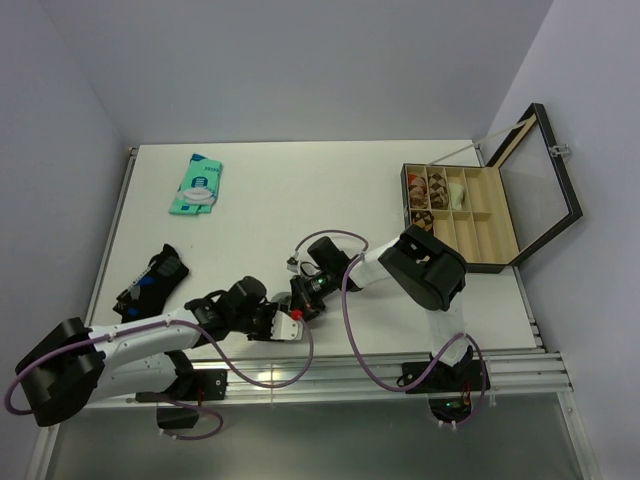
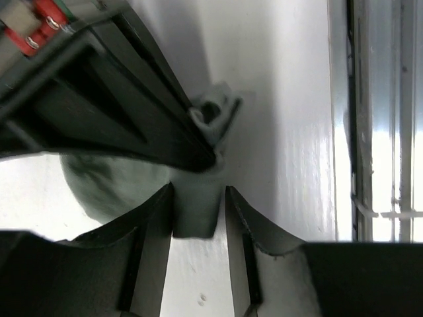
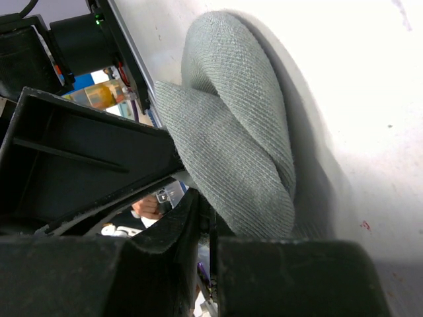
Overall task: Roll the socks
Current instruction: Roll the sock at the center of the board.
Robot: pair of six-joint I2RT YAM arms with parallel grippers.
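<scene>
At far left of the worktop (image 1: 300,190), a dark cloth (image 1: 150,281) and, further back, a teal packet (image 1: 197,184); neither part of the job.

Near the front edge, left tool (image 2: 198,190) closing on a narrow tail of the grey sock (image 3: 231,152), with fabric filling the gap between the jaws. Meeting it from the other side, right tool (image 3: 205,221), pinched almost shut on the edge of the same sock.

Sock itself down on the worktop between the two tools, doubled over into a fat fold, one lobe tucked over the other, loose tail sticking out.

Judged roughly midway on this sock: bundled, but not finished into a tight roll and not let go. Left to do, most likely: wind or tuck the tail in, release, then repeat for the pale sock. No sign of that pale sock in any view, so position and state unknown.

At far right, an open box (image 1: 487,266) with compartments, some holding small items too small to identify.
</scene>
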